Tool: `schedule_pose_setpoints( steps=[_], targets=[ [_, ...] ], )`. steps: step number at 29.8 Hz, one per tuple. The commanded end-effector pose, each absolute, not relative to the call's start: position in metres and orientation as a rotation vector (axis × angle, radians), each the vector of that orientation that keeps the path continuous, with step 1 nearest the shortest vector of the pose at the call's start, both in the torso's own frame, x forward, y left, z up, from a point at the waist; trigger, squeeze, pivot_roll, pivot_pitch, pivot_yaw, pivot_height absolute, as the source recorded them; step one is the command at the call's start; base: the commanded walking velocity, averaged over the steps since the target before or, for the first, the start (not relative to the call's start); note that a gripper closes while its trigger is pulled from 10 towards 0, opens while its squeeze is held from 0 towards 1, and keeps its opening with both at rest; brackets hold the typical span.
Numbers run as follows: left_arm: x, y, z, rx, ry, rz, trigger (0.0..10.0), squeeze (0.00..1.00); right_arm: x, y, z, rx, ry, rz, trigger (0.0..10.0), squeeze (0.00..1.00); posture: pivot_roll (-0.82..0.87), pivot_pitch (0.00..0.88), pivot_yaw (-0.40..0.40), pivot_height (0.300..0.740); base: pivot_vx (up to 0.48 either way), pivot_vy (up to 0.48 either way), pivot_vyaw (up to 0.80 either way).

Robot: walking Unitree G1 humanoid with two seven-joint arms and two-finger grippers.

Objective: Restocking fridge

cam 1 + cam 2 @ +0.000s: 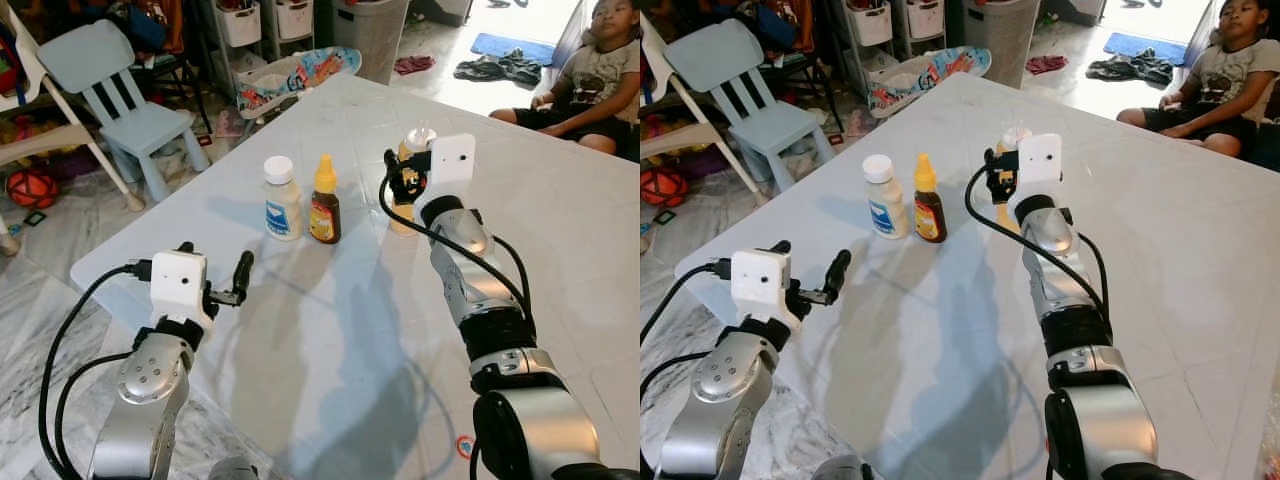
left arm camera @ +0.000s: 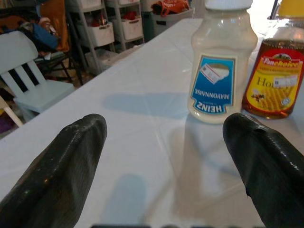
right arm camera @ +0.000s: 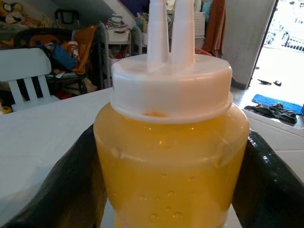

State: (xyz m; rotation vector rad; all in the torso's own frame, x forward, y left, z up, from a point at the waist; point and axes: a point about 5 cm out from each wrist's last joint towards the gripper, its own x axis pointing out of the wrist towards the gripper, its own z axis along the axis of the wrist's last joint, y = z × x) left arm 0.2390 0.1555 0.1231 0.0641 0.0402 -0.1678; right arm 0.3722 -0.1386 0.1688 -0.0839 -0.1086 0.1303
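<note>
On the white counter (image 1: 560, 230) the right gripper (image 1: 404, 182) has its two black fingers (image 3: 57, 185) pinching the sides of a squeeze bottle of yellow-orange sauce (image 3: 171, 161) with a white twin-nozzle cap, which stands upright toward the far middle of the surface. The left gripper (image 1: 215, 275) hovers over the near left part of the counter with its fingers spread apart and nothing between them, pointing at a Heinz mayonnaise jar (image 1: 281, 198) and a honey bottle (image 1: 324, 201) — the two stand upright just beside each other, left of the held bottle. A person (image 1: 600, 80) sits on the floor beyond the far right corner, and a pale blue chair (image 1: 120, 100) stands off to the left.
</note>
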Motion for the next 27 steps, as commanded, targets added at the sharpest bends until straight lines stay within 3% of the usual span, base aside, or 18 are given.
schedule_pose_setpoints(
  steps=[1,2,3,4,5,7,8,9,10,11,17,27],
  targets=[
    [0.240,0.153,0.127,0.070,0.029,-0.178,10.0,0.00,0.372,-0.142,0.175,-0.097,-0.134,0.104,0.0,0.00,0.10,0.050,0.028,0.740,0.000,0.000,0.00],
    [0.241,0.153,0.127,0.069,0.028,-0.178,10.0,0.00,0.371,-0.143,0.174,-0.107,-0.133,0.091,0.0,0.00,0.10,0.049,0.026,0.740,0.000,0.000,0.00],
    [0.241,0.153,0.127,0.068,0.027,-0.178,10.0,0.00,0.370,-0.145,0.174,-0.112,-0.134,0.083,1.4,0.00,0.10,0.047,0.025,0.740,0.000,0.000,0.00],
    [0.242,0.152,0.127,0.067,0.026,-0.177,10.0,0.00,0.369,-0.146,0.173,-0.114,-0.134,0.080,1.1,0.00,0.10,0.042,0.020,0.740,0.000,0.000,0.00],
    [0.244,0.152,0.127,0.065,0.024,-0.174,10.0,0.00,0.367,-0.146,0.171,-0.113,-0.135,0.081,0.0,0.00,0.09,0.037,0.015,0.740,0.000,0.000,0.00],
    [0.245,0.151,0.127,0.063,0.022,-0.171,10.0,0.00,0.364,-0.146,0.170,-0.112,-0.135,0.084,0.0,0.00,0.09,0.034,0.013,0.740,0.000,0.000,0.00],
    [0.245,0.151,0.127,0.063,0.021,-0.170,10.0,0.00,0.363,-0.147,0.169,-0.113,-0.134,0.084,1.1,0.00,0.09,0.032,0.011,0.740,0.000,0.000,0.00],
    [0.245,0.151,0.127,0.063,0.021,-0.170,10.0,0.00,0.363,-0.147,0.169,-0.113,-0.134,0.084,1.1,0.00,0.09,0.032,0.011,0.740,0.000,0.000,0.00],
    [0.247,0.150,0.125,0.061,0.022,-0.166,10.0,0.00,0.359,-0.147,0.167,-0.116,-0.132,0.081,5.8,0.00,0.08,0.020,0.005,0.740,0.000,0.000,0.00],
    [0.248,0.149,0.124,0.059,0.028,-0.153,10.0,0.00,0.355,-0.148,0.167,-0.122,-0.141,0.076,10.0,0.00,0.08,0.013,0.001,0.740,0.000,0.000,0.00],
    [0.254,0.147,0.119,0.075,0.042,-0.121,10.0,0.00,0.336,-0.155,0.171,-0.095,-0.187,0.019,10.0,0.00,0.05,0.000,-0.012,0.740,0.000,0.000,0.00],
    [0.279,0.139,0.138,0.071,-0.044,-0.117,10.0,0.00,0.311,-0.143,0.167,-0.050,-0.168,0.011,10.0,0.00,0.06,0.000,-0.034,0.740,0.000,0.000,0.00]
  ],
)
